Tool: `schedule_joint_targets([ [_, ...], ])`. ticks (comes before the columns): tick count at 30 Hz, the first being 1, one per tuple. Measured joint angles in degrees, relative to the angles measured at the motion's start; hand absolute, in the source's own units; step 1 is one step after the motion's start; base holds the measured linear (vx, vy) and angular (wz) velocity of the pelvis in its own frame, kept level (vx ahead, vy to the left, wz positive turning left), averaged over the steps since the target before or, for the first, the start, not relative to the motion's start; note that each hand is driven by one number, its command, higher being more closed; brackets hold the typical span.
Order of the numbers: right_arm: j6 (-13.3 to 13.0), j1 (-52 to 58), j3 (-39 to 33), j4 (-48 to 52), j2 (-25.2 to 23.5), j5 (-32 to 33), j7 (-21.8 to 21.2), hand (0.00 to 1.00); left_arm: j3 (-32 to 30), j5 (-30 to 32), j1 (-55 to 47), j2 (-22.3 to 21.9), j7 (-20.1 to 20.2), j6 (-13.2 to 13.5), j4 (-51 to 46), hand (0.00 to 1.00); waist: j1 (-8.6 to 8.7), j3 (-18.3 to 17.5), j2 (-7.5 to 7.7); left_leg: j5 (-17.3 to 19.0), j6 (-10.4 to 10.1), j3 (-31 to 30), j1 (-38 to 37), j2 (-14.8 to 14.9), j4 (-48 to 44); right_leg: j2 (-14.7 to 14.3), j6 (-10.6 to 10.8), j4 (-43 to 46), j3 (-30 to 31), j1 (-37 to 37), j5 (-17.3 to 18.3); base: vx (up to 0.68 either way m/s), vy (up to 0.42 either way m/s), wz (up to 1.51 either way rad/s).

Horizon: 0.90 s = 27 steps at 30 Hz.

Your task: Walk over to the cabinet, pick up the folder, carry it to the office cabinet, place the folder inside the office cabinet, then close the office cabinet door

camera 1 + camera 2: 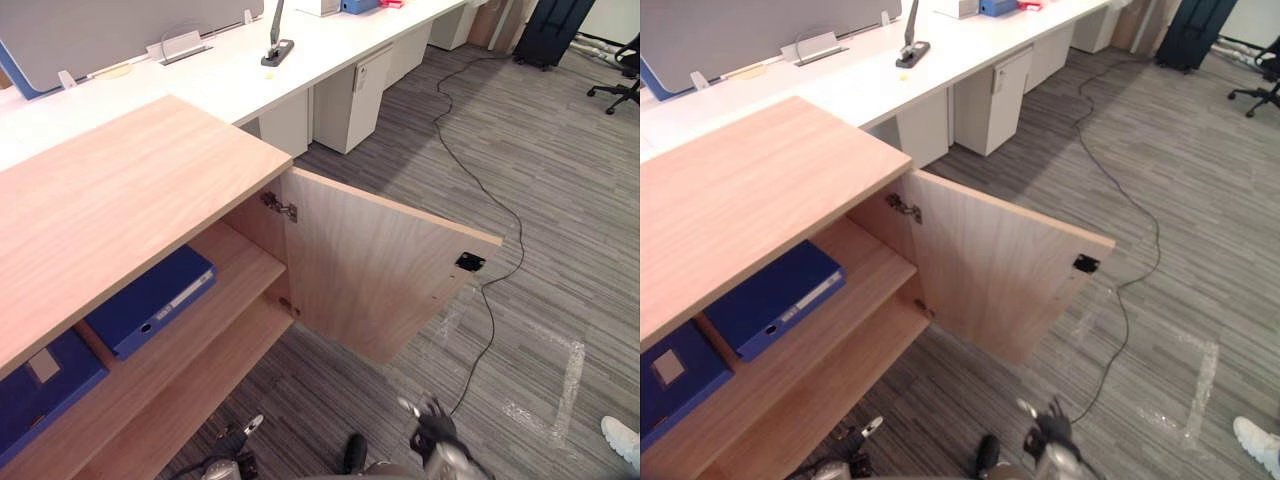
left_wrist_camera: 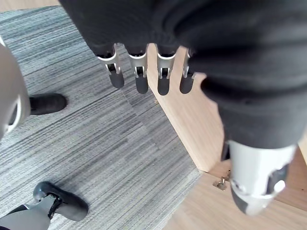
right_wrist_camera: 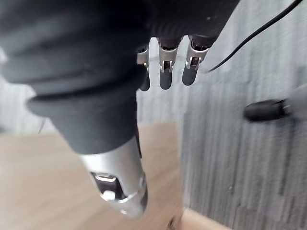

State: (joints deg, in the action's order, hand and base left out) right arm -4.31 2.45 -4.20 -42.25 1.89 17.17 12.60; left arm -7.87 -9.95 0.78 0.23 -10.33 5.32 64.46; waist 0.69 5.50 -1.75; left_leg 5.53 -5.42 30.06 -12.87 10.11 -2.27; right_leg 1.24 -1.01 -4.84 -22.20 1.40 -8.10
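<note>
Two hands are hanging empty, left hand [image 2: 201, 38] and right hand [image 3: 91, 67], fingers [image 2: 140, 79] straight and fully spread. Beyond the fingertips [image 3: 164, 82], a blue folder [image 1: 150, 300] is lying on the office cabinet's [image 1: 120, 190] shelf [image 1: 240, 265].

We see the office cabinet [image 1: 110, 190] with its wooden top bare. On its upper shelf [image 1: 238, 262] a blue folder [image 1: 152, 298] lies flat near the hinge side. A second blue folder [image 1: 40, 390] lies flat farther left, apart from the first and partly cut off at the picture's edge. Beneath them we see the lower shelf [image 1: 200, 365]. The cabinet stands on grey striped carpet [image 1: 560, 200], where pale tape lines [image 1: 570, 375] mark a corner. Behind the cabinet we see a white desk [image 1: 230, 75] carrying a black stand base [image 1: 277, 50], with a white pedestal [image 1: 350, 95] on the carpet under it.
</note>
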Motion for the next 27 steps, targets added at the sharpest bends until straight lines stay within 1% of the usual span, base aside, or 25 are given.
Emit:
schedule_joint_targets([
  [2, 0.39, -3.02, -1.97, 2.29, 0.42, -4.1, 0.15, 0.0, -0.13, 1.26, -0.3, 0.35, 0.07, -0.03, -0.61, 0.0, -0.21, -0.02, 0.09, -0.01, -0.02, -0.7, -0.03, -0.31, 0.04, 0.42, 0.02, 0.0, -0.24, -0.27, -0.01, 0.01, 0.048, 0.1],
  [3, 1.11, -6.33, -6.69, 2.58, 2.33, -6.26, 0.05, 0.0, -0.83, 1.46, -1.06, 0.95, 0.46, -0.12, -1.32, 0.0, -0.19, -0.04, 0.14, -0.04, -0.06, -1.18, -0.03, -0.63, 0.03, 0.85, 0.05, 0.01, -0.59, -0.48, -0.03, 0.01, 0.05, 0.15],
  [4, 1.56, -8.25, -9.64, 2.49, 4.38, -7.22, -0.09, 0.0, -1.58, 1.5, -1.72, 1.2, 0.77, -0.19, -2.04, 0.0, -0.25, -0.07, 0.07, -0.04, -0.06, -1.29, -0.04, -0.83, 0.03, 1.09, 0.11, 0.01, -0.7, -0.57, -0.07, 0.0, 0.052, 0.18],
  [5, 1.46, -12.63, -14.79, -0.13, 11.28, -6.91, -1.69, 0.0, -3.18, 2.87, -3.38, 1.9, 0.96, -0.26, -3.12, 0.0, -0.39, -0.13, -0.1, -0.04, -0.06, -1.83, -0.19, -1.34, -0.01, 1.67, 0.23, 0.0, -0.99, -0.95, -0.15, -0.01, 0.054, 0.15],
  [6, 1.19, -14.64, -16.35, -2.07, 15.18, -6.76, -1.89, 0.0, -4.08, 3.29, -4.11, 2.3, 1.27, -0.22, -3.28, 0.0, -0.44, -0.16, -0.2, -0.04, -0.06, -2.22, -0.24, -1.59, -0.07, 2.01, 0.34, 0.0, -1.16, -1.2, -0.23, -0.01, 0.079, 0.18],
  [7, 0.42, -18.38, -18.06, -4.48, 22.94, -5.61, -1.59, 0.0, -5.93, 3.43, -5.71, 2.95, 2.17, -0.26, -3.17, 0.0, -0.61, -0.36, -0.55, -0.05, -0.06, -2.73, -0.27, -2.08, -0.09, 2.67, 0.59, 0.0, -1.28, -1.42, -0.41, -0.01, 0.079, 0.11],
  [9, -0.77, -21.28, -18.2, -2.83, 26.62, -4.82, -1.48, 0.0, -5.93, 3.43, -7.56, 4.47, 3.26, -0.46, -2.3, 0.0, -0.17, -0.43, -0.49, -0.1, 0.0, -2.91, -0.29, -2.5, -0.1, 3.12, 0.93, 0.0, -1.29, -1.45, -0.64, -0.03, 0.064, 0.03],
  [10, -1.51, -22.56, -18.08, -2.42, 27.12, -4.84, -1.59, 0.0, -5.94, 3.44, -7.87, 5.11, 3.52, -0.76, -1.46, 0.0, -0.22, -0.57, -0.45, -0.11, 0.02, -3.34, -0.29, -2.72, -0.19, 3.4, 0.98, 0.0, -1.38, -1.6, -0.69, -0.05, 0.027, 0.07],
  [11, -1.54, -23.13, -17.89, -2.66, 27.11, -4.83, -1.62, 0.0, -5.94, 3.44, -7.91, 5.1, 3.65, -0.82, -1.18, 0.0, -0.27, -0.57, -0.44, -0.11, 0.02, -3.93, -0.28, -2.79, -0.34, 3.6, 1.0, -0.01, -1.66, -1.84, -0.7, -0.07, 0.01, 0.27],
  [12, -1.6, -24.3, -17.36, -4.97, 27.4, -4.78, -0.38, 0.0, -5.81, 3.44, -7.84, 4.87, 3.93, -0.83, -1.09, 0.0, -0.23, -0.6, -0.47, -0.15, 0.08, -5.43, -0.26, -2.84, -0.61, 4.04, 1.01, -0.01, -2.7, -2.51, -0.71, -0.06, -0.003, 0.3],
  [13, -1.54, -24.65, -17.04, -6.66, 27.99, -4.79, -0.22, 0.0, -5.66, 3.44, -7.87, 4.74, 4.11, -0.83, -1.08, 0.0, -0.28, -0.66, -0.46, -0.15, 0.09, -5.8, -0.25, -2.86, -0.69, 4.2, 1.04, -0.02, -2.88, -2.71, -0.73, -0.09, 0.007, 0.3],
  [14, -1.41, -25.39, -16.32, -9.14, 28.72, -4.8, -0.28, 0.0, -5.5, 3.44, -8.07, 4.6, 4.3, -0.83, -1.03, 0.0, -0.4, -0.74, -0.44, -0.16, 0.1, -6.04, -0.16, -2.95, -0.69, 4.4, 1.16, -0.03, -3.06, -2.77, -0.84, -0.1, 0.018, 0.15],
  [17, -1.17, -26.68, -15.93, -12.18, 28.77, -4.71, -0.59, 0.0, -5.9, 3.42, -8.49, 4.6, 4.5, -0.87, -0.66, 0.0, -0.43, -0.76, -0.47, -0.16, 0.11, -8.56, 0.19, -3.1, -0.58, 4.79, 1.59, -0.05, -4.13, -2.77, -1.14, -0.11, -0.006, 0.14],
  [19, -0.84, -27.23, -15.29, -14.1, 28.78, -4.31, -1.4, 0.0, -6.43, 3.42, -8.48, 4.62, 4.5, -0.87, -0.73, 0.0, -0.4, -0.77, -0.49, -0.2, 0.17, -10.26, 0.77, -3.02, -0.19, 4.81, 1.76, -0.15, -5.04, -2.76, -1.28, -0.16, -0.023, 0.35],
  [20, -0.35, -27.92, -14.49, -15.5, 28.74, -3.05, -2.12, 0.0, -6.72, 3.4, -8.53, 4.63, 4.51, -0.88, -0.73, 0.0, -0.44, -0.78, -0.51, -0.22, 0.19, -11.72, 1.07, -3.06, 0.33, 4.77, 1.74, -0.35, -6.12, -2.76, -1.35, -0.17, -0.01, 0.42],
  [23, 0.37, -30.9, -14.25, -18.65, 28.31, -0.54, -4.26, 0.0, -7.21, 3.32, -9.08, 4.64, 4.6, -0.98, -0.74, 0.0, -1.29, -0.77, -0.68, -0.23, 0.25, -13.92, 1.25, -2.9, 2.05, 4.63, 1.49, -0.41, -7.64, -2.61, -1.65, -0.19, -0.005, 0.31],
  [24, 0.41, -32.29, -14.17, -19.39, 28.26, -0.18, -5.07, 0.0, -7.7, 3.16, -9.44, 4.68, 4.62, -1.04, -0.73, 0.0, -1.87, -0.67, -0.64, -0.22, 0.23, -14.45, 1.5, -2.98, 2.35, 4.74, 1.6, -0.43, -7.79, -2.34, -1.62, -0.21, -0.008, 0.16],
  [27, 0.42, -34.53, -12.85, -20.45, 28.28, 0.18, -6.57, 0.0, -8.09, 3.09, -10.64, 4.71, 4.71, -1.23, -0.59, 0.0, -2.22, -0.42, -0.77, -0.14, 0.03, -15.01, 2.04, -3.23, 2.1, 5.21, 1.62, -0.43, -7.79, -2.19, -1.59, -0.17, -0.01, 0.07],
])
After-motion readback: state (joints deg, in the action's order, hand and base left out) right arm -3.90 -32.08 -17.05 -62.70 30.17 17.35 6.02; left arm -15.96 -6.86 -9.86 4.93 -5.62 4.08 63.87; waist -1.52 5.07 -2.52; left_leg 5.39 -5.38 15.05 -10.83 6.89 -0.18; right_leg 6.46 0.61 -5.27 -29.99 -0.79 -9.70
